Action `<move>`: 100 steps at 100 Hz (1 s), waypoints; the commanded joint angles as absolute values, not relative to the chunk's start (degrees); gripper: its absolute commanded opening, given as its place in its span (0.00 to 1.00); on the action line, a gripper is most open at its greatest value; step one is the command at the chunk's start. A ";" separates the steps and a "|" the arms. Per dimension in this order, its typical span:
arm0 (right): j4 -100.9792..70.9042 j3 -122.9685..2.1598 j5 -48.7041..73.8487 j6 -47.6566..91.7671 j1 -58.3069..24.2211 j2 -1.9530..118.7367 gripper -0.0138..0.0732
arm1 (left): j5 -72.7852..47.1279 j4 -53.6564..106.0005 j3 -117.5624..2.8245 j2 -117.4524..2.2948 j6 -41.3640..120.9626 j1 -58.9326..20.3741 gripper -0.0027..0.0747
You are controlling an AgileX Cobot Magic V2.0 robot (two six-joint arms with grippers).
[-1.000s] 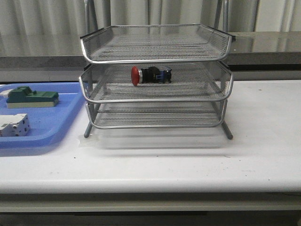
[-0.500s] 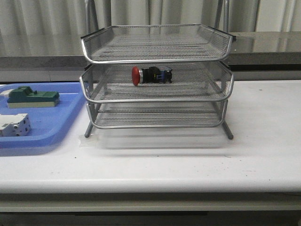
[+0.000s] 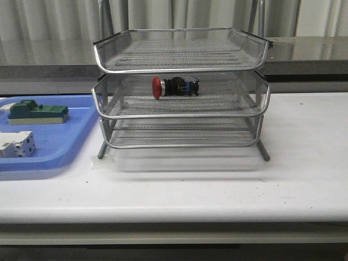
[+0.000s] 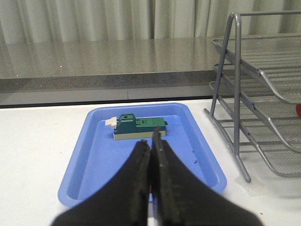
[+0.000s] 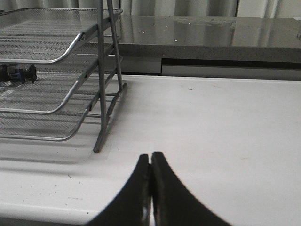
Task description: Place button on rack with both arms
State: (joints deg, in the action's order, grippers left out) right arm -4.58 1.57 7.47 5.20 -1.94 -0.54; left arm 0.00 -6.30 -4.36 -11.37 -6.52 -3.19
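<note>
the button (image 3: pixel 174 86) is lying in the rack's (image 3: pixel 181 115) middle tier at frame centre; you are keeping left gripper (image 4: pixel 151 155) and right gripper (image 5: pixel 150 165) closed, empty, clear.

One button (image 3: pixel 174 86), one rack (image 3: pixel 180 113), two blocks (image 3: pixel 38 112)

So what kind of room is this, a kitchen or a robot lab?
Most likely a robot lab or test bench, not a kitchen. A plain white table holds a wire rack with a red button in it and a blue tray of electrical parts, with curtains behind.
</note>
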 commanded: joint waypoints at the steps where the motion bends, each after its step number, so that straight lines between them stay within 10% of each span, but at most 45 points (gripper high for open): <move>1: -4.08 0.59 2.56 5.32 -1.52 -1.51 0.09 | 5.28 -6.19 -3.91 -9.15 -7.71 -3.14 0.01; 100: -4.08 0.59 2.56 5.32 -1.52 -1.51 0.09 | 6.55 -6.19 2.51 2.06 -7.74 -2.92 0.01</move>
State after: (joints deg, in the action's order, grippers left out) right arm -4.58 1.57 7.43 5.11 -1.94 -0.54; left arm 1.64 -6.30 0.07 0.32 -7.02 -2.95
